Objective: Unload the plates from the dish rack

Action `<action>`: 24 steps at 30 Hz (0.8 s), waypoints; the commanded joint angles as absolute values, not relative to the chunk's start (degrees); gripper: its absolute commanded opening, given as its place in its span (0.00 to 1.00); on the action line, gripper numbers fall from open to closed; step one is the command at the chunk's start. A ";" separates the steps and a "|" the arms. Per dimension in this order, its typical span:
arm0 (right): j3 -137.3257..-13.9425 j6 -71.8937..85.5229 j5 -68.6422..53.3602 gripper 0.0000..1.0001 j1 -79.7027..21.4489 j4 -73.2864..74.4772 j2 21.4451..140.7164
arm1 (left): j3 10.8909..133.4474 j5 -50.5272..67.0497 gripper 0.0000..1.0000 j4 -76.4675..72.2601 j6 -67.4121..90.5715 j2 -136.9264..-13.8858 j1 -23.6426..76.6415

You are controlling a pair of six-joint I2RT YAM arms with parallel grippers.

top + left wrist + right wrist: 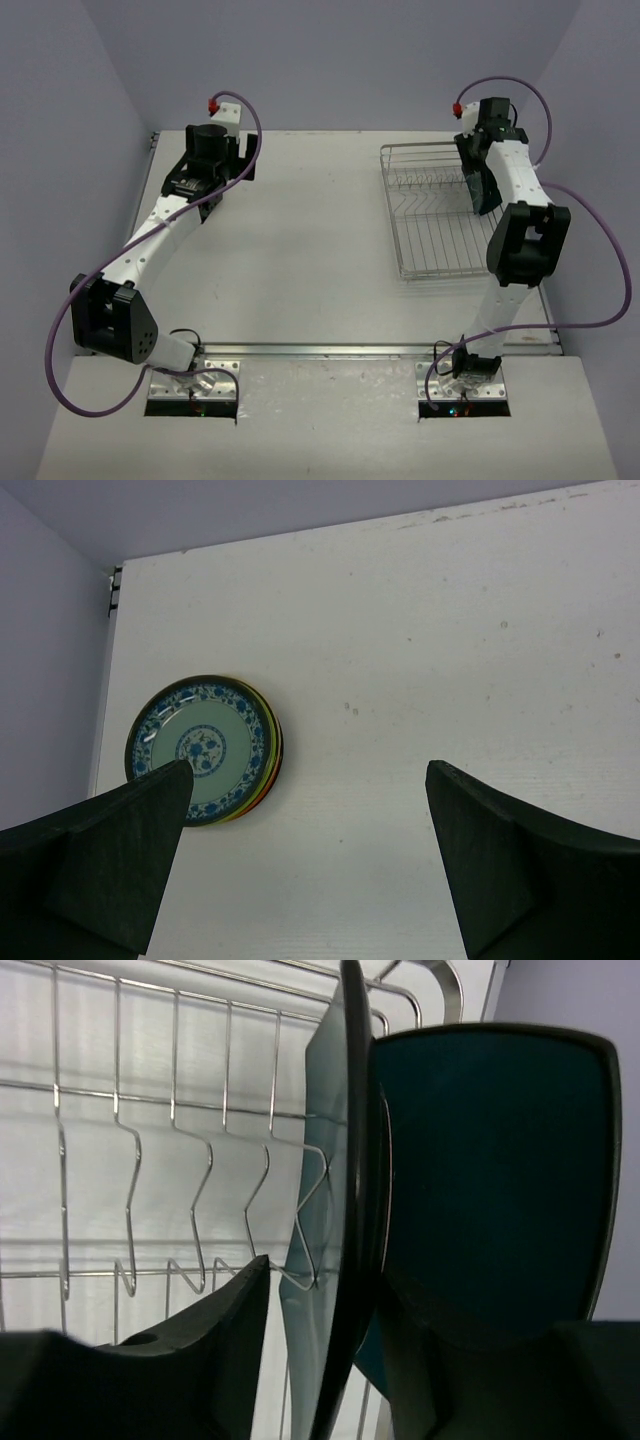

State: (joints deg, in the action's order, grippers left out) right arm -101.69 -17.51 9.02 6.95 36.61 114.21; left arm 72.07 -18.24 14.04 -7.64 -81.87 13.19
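The silver wire dish rack (430,240) sits at the table's right. My right gripper (482,195) reaches into it. In the right wrist view a dark-rimmed plate (352,1160) stands edge-on among the rack's tines (125,1150), between my right gripper's (335,1290) open fingers; the left finger (215,1345) is just clear of it. The dark-teal rounded-square plate (495,1170) stands close on its right. My left gripper (310,850) is open and empty above the table. A stack of small round plates (205,745), topped by one with a blue pattern, lies beside its left finger (110,865).
The walls close in on the left, back and right of the table (310,240). A bare stretch of table separates the left arm (150,235) from the rack. The stack of plates is hidden under the left arm in the top view.
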 commanded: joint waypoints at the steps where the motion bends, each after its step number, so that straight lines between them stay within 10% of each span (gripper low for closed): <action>1: -99.96 -18.79 12.37 0.37 6.57 33.09 112.47 | 74.02 -18.33 1.00 13.01 -7.12 -80.70 13.62; 8: -101.29 -19.01 15.80 0.01 5.91 31.75 110.74 | 73.89 -18.57 1.00 13.01 -7.14 -80.57 13.62; 24: -112.90 -12.20 15.39 0.00 3.78 37.90 100.03 | 75.38 -17.09 1.00 13.85 -6.18 -80.04 13.62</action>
